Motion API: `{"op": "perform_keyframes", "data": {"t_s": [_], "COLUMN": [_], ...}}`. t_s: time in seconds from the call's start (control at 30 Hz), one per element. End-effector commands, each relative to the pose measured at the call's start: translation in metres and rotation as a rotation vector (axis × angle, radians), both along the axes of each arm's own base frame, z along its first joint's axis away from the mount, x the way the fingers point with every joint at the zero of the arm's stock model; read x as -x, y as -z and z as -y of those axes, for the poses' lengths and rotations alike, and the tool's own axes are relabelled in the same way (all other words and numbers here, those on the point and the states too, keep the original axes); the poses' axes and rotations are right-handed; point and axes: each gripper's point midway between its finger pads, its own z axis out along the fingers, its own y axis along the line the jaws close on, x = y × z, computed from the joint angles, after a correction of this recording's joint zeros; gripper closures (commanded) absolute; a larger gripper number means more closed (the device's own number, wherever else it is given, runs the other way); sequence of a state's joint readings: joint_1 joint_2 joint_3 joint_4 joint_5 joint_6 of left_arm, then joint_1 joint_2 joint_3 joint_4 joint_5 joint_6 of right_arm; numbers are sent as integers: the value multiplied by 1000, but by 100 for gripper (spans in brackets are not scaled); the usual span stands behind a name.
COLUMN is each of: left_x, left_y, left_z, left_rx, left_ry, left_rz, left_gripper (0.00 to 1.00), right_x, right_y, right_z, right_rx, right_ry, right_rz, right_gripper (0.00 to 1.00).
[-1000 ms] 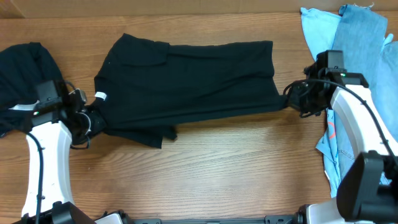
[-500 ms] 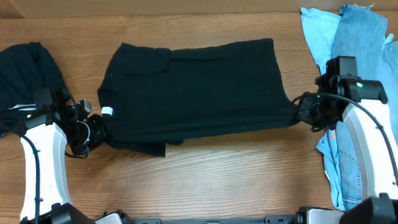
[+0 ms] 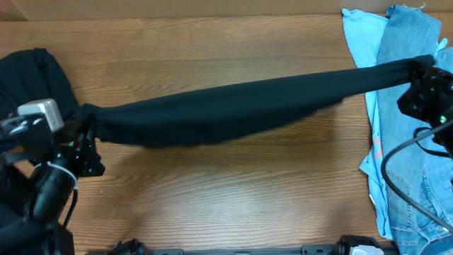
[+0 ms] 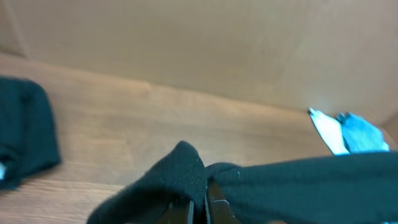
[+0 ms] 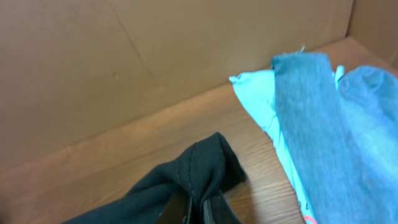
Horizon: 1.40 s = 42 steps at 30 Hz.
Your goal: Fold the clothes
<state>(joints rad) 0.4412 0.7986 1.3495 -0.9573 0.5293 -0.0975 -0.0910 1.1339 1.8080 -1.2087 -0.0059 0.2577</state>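
"What colour was the T-shirt [image 3: 226, 110]?"

"Plain black, no print. The other garment [image 3: 32, 71], at the table's left edge, was black too."

"And at the right edge?"

"A light-blue garment [image 3: 357, 32] lay beside a denim-blue garment [image 3: 410, 42], the first with a small orange-red print, the second unpatterned."

"The table [image 3: 212, 198] itself?"

"Warm brown, streaked with wood grain. The wall [image 4: 186, 43] behind was flat tan."

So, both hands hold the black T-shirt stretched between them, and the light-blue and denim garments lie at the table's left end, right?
Not quite: the light-blue garment and the denim garment lie at the right end of the table, as the overhead view shows. The left hand and the right hand do hold the black T-shirt stretched between them.
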Motion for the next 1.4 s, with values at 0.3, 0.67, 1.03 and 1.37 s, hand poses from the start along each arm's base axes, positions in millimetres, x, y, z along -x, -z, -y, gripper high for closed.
{"op": "perform_keyframes", "data": {"t_s": [0.3,0.67,1.03,1.37], "left_x": [-126,-223,-155,-86], "left_y": [69,-155,182,284], "left_z": [-72,-63,4,7], "left_rx": [267,170,150,182], "left_ry": [-151,241,303,297], "left_rz": [-231,297,-1050,-1440], "left_gripper": [96,96,96,96], "right_x": [-161,-234,-134,-70], "right_y": [128,-44,277,303], "right_z": [9,-11,17,11], "right_rx": [-20,-137,4,-37], "right_ry": [-65,-161,-101,-115], "right_rz": [-310,288,-945,-1221], "right_gripper": [96,96,96,96]}}
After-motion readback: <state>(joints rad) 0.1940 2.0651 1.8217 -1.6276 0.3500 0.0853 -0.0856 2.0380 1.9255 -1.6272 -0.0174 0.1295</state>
